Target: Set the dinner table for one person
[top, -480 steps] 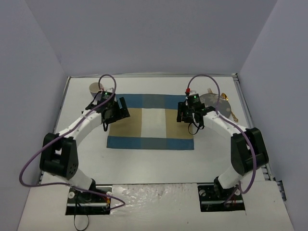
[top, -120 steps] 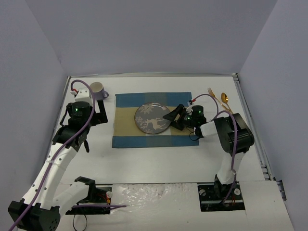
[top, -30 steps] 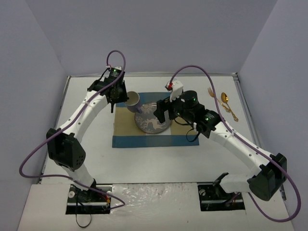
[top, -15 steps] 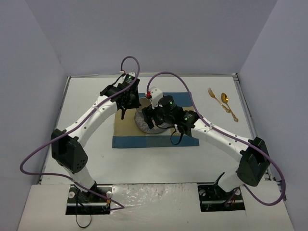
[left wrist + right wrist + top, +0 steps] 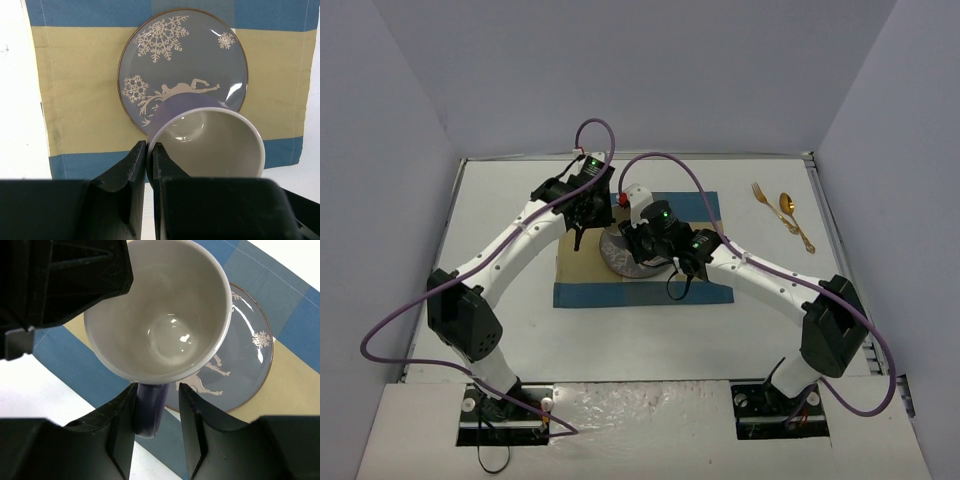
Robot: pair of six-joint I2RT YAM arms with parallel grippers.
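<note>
Reaches both arms inward from the near edge of the table [image 5: 500,300], a white top with a thin metal rim, shut in at the back and at both sides by pale lilac walls [image 5: 640,70]. Brings the two wrists close together over a blue-and-tan checked placemat [image 5: 582,290], which lies about midway between the left and right edges and a little nearer the back edge than the near one. On that placemat, a grey-blue plate [image 5: 200,60] with white snowflakes and a thin dark rim. Pinches the mug [image 5: 210,140], lilac outside and glossy white inside, with the left gripper [image 5: 149,150]: fingers drawn almost together on the rim wall, one inside and one outside. Covers part of the plate's edge with the mug in the left wrist view; cannot tell whether the mug stands on the plate or hangs just above it. Straddles the handle [image 5: 150,415] with the right gripper [image 5: 156,390], fingers partly spread, one just beside or touching the handle, a clear gap on the other side, so not clamped on it. Toward the back right corner, well apart from the placemat, a gold fork [image 5: 758,192] and a gold spoon [image 5: 787,204] side by side near the right edge, apart from both grippers.
</note>
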